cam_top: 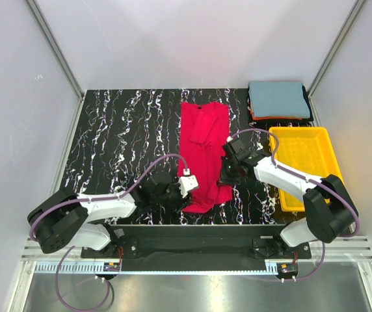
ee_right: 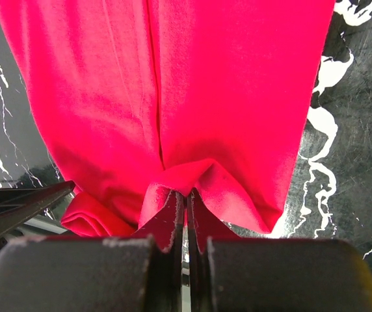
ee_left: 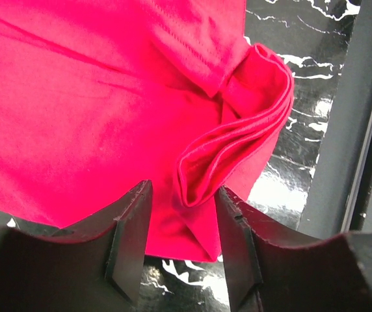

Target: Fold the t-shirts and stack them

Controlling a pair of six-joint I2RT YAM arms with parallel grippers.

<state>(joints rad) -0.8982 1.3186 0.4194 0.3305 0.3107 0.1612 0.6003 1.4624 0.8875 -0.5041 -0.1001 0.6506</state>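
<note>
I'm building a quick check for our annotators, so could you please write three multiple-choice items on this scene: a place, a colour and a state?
1. Where does the stack of folded t-shirts lie?
A. At the far right corner of the table, beyond the yellow tray.
B. Inside the tray.
C. At the table's left edge.

2. What colour is the stack's top t-shirt?
A. Orange.
B. Red.
C. Grey-blue.

3. How do the fingers of the right gripper stand?
A. Wide open over the tray.
B. Shut on a fold of the red t-shirt.
C. Shut on nothing.

Answers: 1 A, the top view shows it past the tray's far rim; 2 C, grey-blue cloth lies uppermost; 3 B, the right wrist view shows red cloth pinched between them.
</note>
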